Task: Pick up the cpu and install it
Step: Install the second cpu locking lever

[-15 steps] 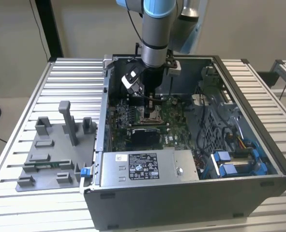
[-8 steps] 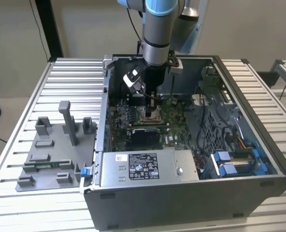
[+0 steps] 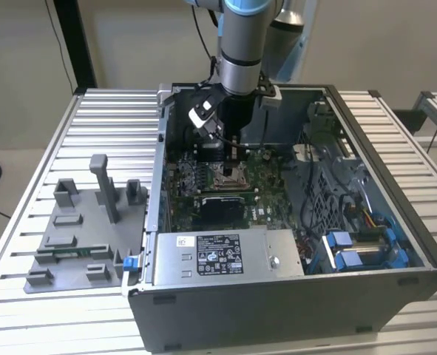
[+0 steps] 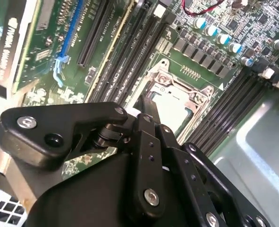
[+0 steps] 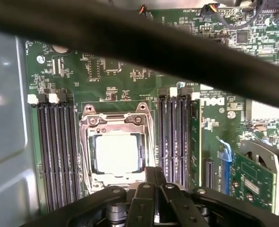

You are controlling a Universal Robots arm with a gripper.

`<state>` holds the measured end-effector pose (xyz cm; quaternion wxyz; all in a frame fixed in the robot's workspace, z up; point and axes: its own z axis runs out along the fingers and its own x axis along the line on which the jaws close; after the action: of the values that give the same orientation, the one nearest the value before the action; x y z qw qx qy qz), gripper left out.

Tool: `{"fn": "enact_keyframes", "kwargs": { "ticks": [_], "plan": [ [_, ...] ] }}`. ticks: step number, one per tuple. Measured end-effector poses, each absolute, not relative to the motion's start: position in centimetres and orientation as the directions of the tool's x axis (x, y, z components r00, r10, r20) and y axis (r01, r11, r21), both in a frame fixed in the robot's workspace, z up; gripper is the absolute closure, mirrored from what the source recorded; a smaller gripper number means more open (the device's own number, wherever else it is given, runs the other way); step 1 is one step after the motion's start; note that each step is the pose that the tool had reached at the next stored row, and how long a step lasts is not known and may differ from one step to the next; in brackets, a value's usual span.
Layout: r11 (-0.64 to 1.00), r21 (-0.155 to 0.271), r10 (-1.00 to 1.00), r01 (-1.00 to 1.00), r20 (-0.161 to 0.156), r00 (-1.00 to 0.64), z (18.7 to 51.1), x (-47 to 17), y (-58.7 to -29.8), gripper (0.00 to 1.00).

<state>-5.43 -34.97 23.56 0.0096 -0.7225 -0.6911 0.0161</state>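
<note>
The cpu lies seated in the motherboard socket inside the computer case, the gripper poised just above it with fingers together and empty; installation judged placed, leaving a clean vertical withdrawal.

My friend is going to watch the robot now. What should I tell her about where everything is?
Gripper: hanging low inside the computer case, right over the socket on the motherboard. It carries nothing that shows; the jaws are shut.
The cpu: lying flat in the socket, pale silver top facing up, memory slots on both sides.
Done: the cpu sits in the socket.
Left: whether it is fully seated or latched cannot be told from these views.
The grey fixture tray sits outside the case, on the exterior view's left.
</note>
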Motion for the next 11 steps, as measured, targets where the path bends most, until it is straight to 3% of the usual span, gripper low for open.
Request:
{"fn": "enact_keyframes", "kwargs": {
  "ticks": [11],
  "plan": [
    [-0.045, -0.036, 0.999, 0.998, -0.01, 0.044, 23.6, -3.0, -35.2, 1.0]
  ]
}}
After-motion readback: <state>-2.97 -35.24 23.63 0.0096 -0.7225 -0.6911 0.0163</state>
